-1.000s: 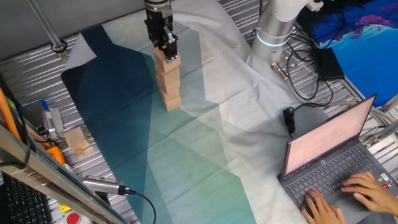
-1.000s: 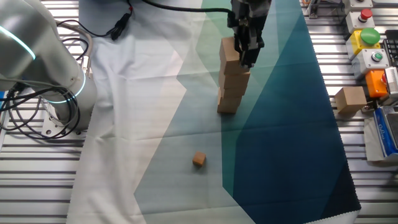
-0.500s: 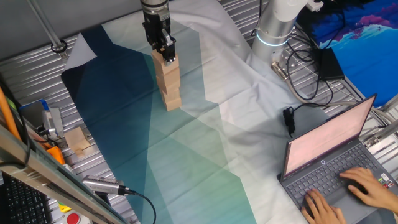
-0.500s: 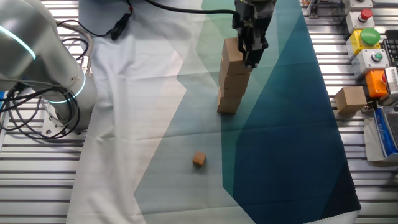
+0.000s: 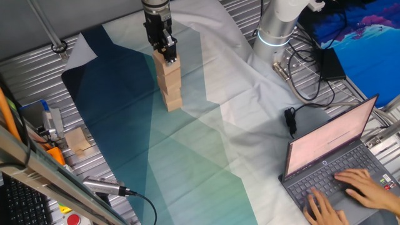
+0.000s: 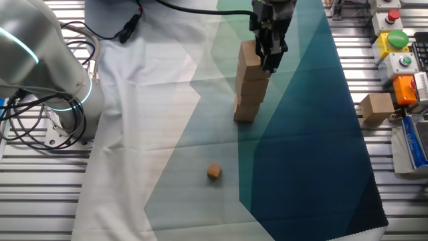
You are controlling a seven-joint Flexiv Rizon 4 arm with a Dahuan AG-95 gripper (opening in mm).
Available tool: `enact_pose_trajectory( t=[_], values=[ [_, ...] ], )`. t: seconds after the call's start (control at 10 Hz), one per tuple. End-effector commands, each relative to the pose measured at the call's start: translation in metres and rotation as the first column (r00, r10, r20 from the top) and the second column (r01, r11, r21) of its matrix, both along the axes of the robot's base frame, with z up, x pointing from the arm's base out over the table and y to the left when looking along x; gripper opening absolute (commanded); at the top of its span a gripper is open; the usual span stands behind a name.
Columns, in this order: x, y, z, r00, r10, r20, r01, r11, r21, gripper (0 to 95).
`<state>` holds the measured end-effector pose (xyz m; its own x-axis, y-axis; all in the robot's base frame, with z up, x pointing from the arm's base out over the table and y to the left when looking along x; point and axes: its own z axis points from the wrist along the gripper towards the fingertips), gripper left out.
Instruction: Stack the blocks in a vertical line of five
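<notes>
The stack of blocks [image 5: 169,84] stood on the cloth [image 5: 187,156] toward the far end of the bench [image 5: 37,69]. You could count four cubes in the column in the other fixed view, one on another; the bottom cube [image 6: 245,110] sat slightly out of line with those above. A fifth light-tan cube [image 6: 377,107] lay well apart on the bare metal slats beside the control box [image 6: 401,47], so the tower looked one short.

The hand [image 5: 164,50] sat down around the top block [image 6: 249,55], its dark fingers [image 6: 271,50] flanking it. You could not tell from either view whether they pinched it or had let go; any gap at the pads was hidden.

Risks, as judged from here:
- If the fingers were closed when the arm rose, the top block would have lifted or dragged sideways.
- If one finger rubbed a face on the way up, the column could have tipped; the offset base left little margin.
- The cloth lay wrinkled and soft, so a nudge might have rocked the whole tower.
- The small orange cube [image 6: 214,172] lay loose on the cloth, apart from the stack; you should not have mistaken it for the missing block.
</notes>
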<state>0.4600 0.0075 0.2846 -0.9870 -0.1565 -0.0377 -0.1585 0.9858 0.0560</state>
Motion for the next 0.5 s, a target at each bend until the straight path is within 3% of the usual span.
enact_pose_trajectory(
  t=[0.1,0.5],
  values=[
    [-0.0007,0.0001,0.0003,1.0,0.001,-0.001,-0.001,1.0,0.002,0.0],
    [0.0005,-0.0011,-0.0019,1.0,0.003,0.0,-0.003,1.0,0.004,0.0]
  ],
)
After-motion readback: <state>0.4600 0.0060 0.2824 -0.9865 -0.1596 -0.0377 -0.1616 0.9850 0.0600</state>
